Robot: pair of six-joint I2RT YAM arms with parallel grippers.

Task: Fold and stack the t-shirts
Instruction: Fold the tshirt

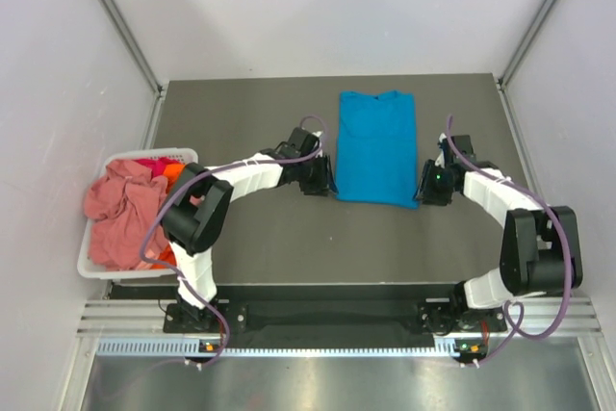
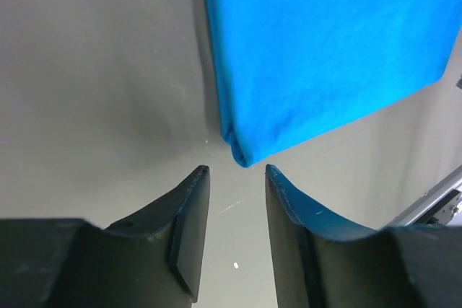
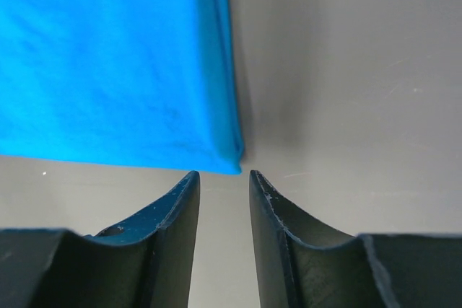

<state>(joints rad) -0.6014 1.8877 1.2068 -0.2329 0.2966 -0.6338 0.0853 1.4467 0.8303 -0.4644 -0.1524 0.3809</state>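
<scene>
Spreading across the far middle of the dark table [image 1: 260,238], the turquoise t-shirt [image 1: 376,146] lies flat with its sides folded in to a long panel, collar away from you and hem toward the arms. It appears laid out so the near end can be lifted over toward the collar. At the table's left edge, the white basket [image 1: 159,153] holds the unfolded rest: a salmon-pink t-shirt [image 1: 120,214] heaped on top, with an orange t-shirt [image 1: 174,173] and a red t-shirt [image 1: 147,162] peeking out behind it, likely parked there until their turn. Your left gripper [image 1: 322,183] sits low just beside the panel's near-left corner and your right gripper [image 1: 423,190] just beside the near-right corner, a mirrored stance that suits pinching both hem corners at once. Each wrist camera shows its corner just ahead of the fingertips. Both pairs of jaws stand a little parted with nothing between them, and neither touches the cloth. No brand, label or legible writing shows on the shirts, the basket or the arms.
</scene>
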